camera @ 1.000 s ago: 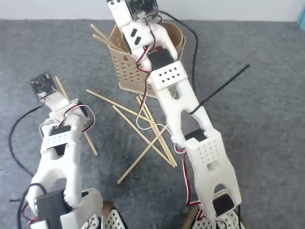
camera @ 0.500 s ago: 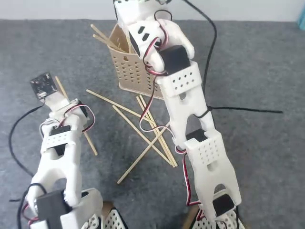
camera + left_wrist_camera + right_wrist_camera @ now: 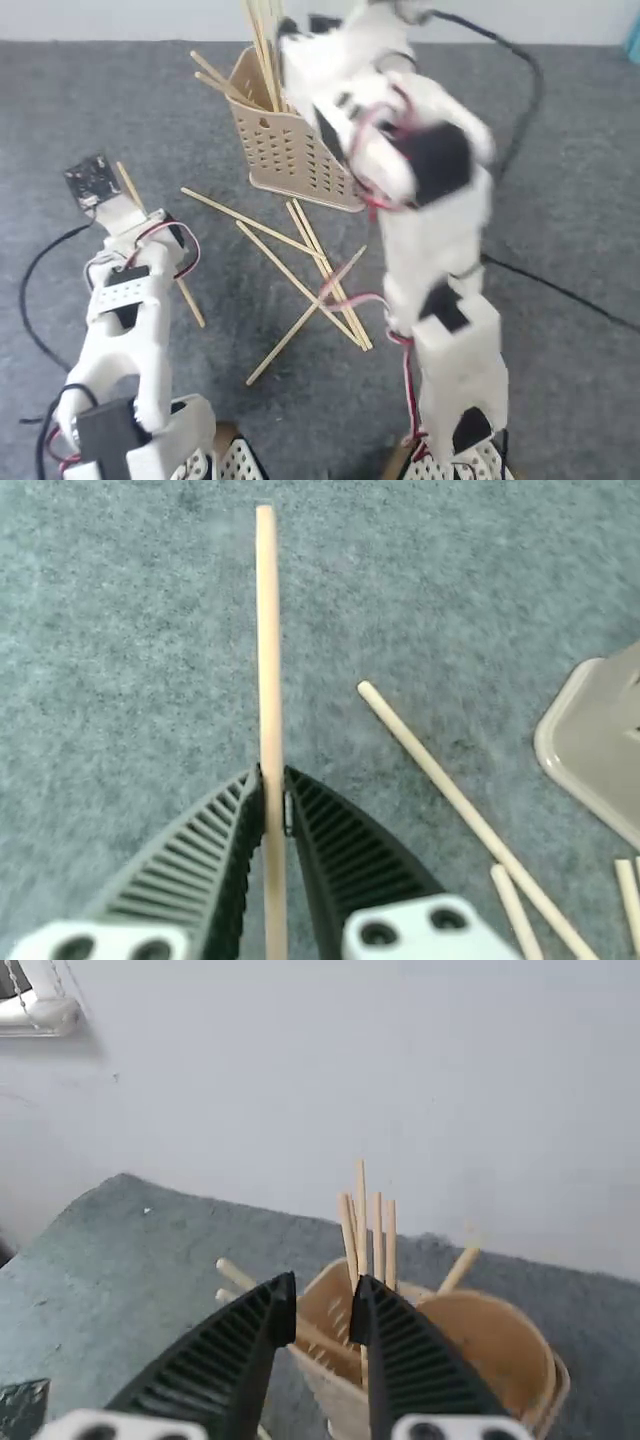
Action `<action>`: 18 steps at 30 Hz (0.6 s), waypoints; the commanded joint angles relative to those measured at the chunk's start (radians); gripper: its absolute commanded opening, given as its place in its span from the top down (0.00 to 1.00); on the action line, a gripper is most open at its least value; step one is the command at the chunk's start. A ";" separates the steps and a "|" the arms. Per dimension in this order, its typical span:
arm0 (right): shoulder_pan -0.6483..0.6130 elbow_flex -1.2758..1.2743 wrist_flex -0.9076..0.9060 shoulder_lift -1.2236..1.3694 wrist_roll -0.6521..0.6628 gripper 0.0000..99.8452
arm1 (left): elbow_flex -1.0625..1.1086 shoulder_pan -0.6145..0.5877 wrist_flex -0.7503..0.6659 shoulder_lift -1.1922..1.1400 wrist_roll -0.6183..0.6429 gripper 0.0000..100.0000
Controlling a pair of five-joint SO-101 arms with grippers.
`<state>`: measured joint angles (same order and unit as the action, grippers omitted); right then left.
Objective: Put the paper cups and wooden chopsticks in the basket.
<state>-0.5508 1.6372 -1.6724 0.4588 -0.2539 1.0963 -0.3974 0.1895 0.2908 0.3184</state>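
Left claw [image 3: 272, 780] clamped on chopstick [image 3: 266, 630], low over grey counter [image 3: 120, 630]. Right claw [image 3: 322, 1310] narrowly parted above basket [image 3: 500, 1340], bundle [image 3: 377, 1230] standing inside.

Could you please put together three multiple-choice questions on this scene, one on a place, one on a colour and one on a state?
1. Where do the upright chopsticks stand?
A. In the basket
B. In a glass jar
C. On a plate

2. What colour is the table cover?
A. Red
B. Grey
C. Yellow

3. What state is the left gripper in?
A. Wide open and empty
B. Shut on a spoon
C. Shut on a chopstick

Answers: 1 A, the upright chopsticks rise out of the basket. 2 B, the table cover is grey all over. 3 C, the left gripper clamps the chopstick between its fingertips.
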 commanded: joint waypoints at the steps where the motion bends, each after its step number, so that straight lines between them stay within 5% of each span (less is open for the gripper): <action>1: 0.002 0.003 -0.128 -0.183 -0.041 0.90 | 0.018 0.005 -0.087 0.051 -0.002 0.99; 7: 0.113 -0.235 -0.130 -0.363 -0.044 1.00 | 0.028 0.008 -0.114 0.052 0.000 0.99; 18: 0.154 -1.109 -0.122 -0.843 0.028 0.99 | 0.194 0.011 -0.114 0.331 0.055 0.99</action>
<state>-0.4143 0.7641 -1.7568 -0.2409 -0.2677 1.2513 -0.3974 0.1005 0.4841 0.3629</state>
